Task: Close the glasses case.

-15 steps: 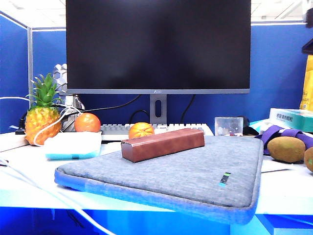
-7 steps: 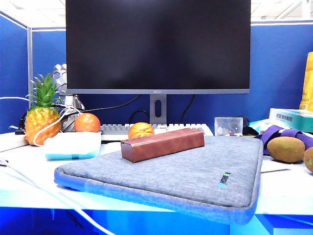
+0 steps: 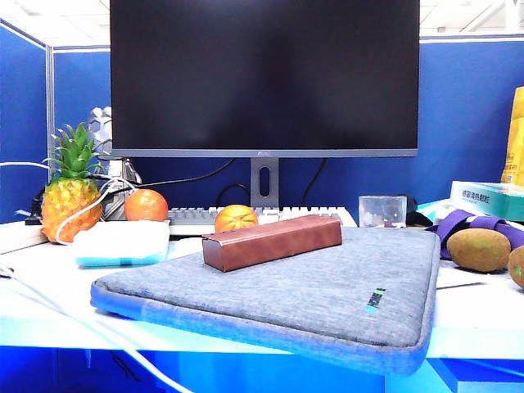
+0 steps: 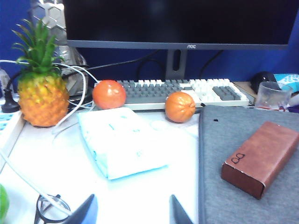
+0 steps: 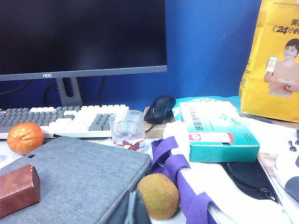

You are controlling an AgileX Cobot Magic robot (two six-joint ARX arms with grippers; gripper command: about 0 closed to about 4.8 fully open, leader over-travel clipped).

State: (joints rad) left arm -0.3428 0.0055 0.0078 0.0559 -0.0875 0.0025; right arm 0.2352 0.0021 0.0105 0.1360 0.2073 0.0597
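1. You see the glasses case (image 3: 273,241) lying shut on the grey laptop sleeve (image 3: 327,295), near the sleeve's far edge, with its small glasses drawing on top, at the end facing the left arm's camera.
2. Your left gripper (image 4: 131,212) sits well above the white table (image 4: 140,196), near the sleeve's edge and well apart from the case. Only the two tips show, with a gap between them, but the jaws seem to be partly closed and hold nothing.
3. Your right gripper (image 5: 136,211) is well above the table, away from the sleeve and the kiwi (image 5: 158,196). Its jaws are closed together and empty.
4. An orange (image 3: 236,218) sits just behind the case, in front of the keyboard (image 3: 246,214).
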